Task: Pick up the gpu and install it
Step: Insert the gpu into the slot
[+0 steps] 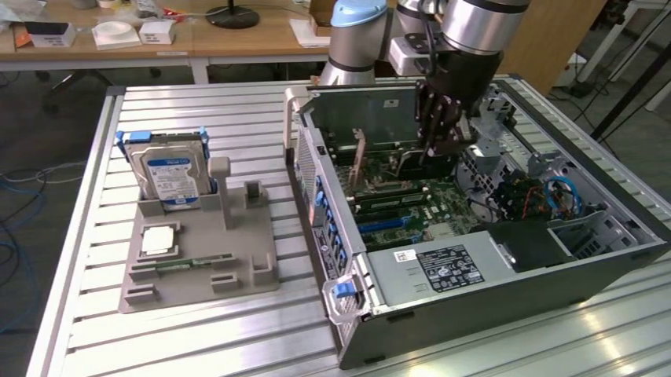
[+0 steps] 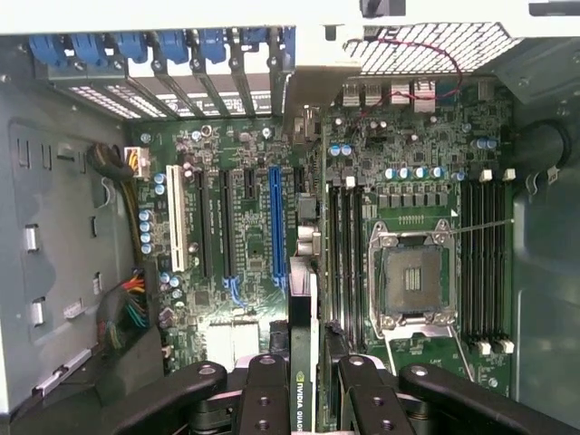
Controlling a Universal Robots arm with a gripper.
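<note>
Nearest us, at the near end of the open computer case [image 1: 477, 318], sits the power supply [image 1: 441, 271] with its label facing up. Beside the case, on the exterior view's left, a grey holder [image 1: 247, 267] carries a memory stick [image 1: 194, 263] lying flat, a silver chip [image 1: 157, 239] and, at its far end, a hard drive [image 1: 173, 177] standing upright. Deeper inside the case lies the motherboard [image 1: 419, 208]. Above it the gripper [image 1: 435, 149] reaches down into the case. Its fingers [image 2: 263, 399] are clamped on the gpu [image 2: 304, 362], one on each face. We see the card held on edge inside the case, running toward the case's rear wall just beside the long blue slot [image 2: 276, 227]. Whether it touches the board we cannot tell. Beyond the case rises the arm [image 1: 477, 23], and farther off stand wooden desks [image 1: 262, 35].
</note>
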